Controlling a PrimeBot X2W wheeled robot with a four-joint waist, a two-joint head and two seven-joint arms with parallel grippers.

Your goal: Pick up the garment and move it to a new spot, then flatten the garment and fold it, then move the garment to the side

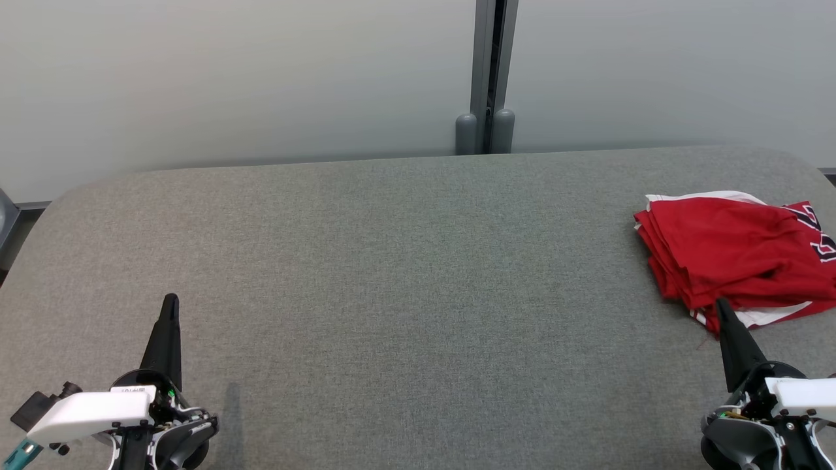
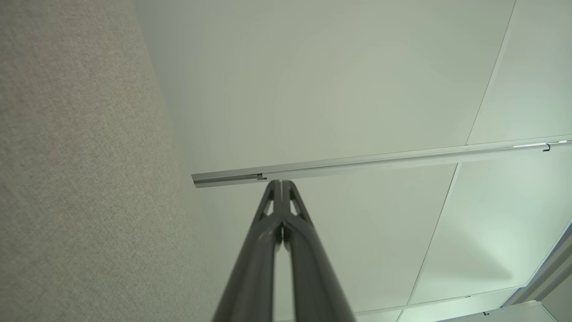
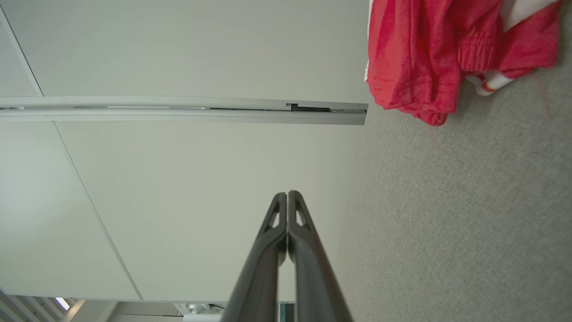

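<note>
Grey tabletop [image 1: 405,261] spreads open between our left gripper [image 1: 171,301] and right gripper [image 1: 721,307] and ahead of both. The red folded garment [image 1: 731,254], cut off at the head view's right side, lies just past the right gripper's tip; whether they touch we cannot tell. Both grippers point forward, fingers clenched on nothing.

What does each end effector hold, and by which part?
Nothing is held: the left end effector and the right end effector are shut and empty; the folded red fabric garment lies free.
</note>
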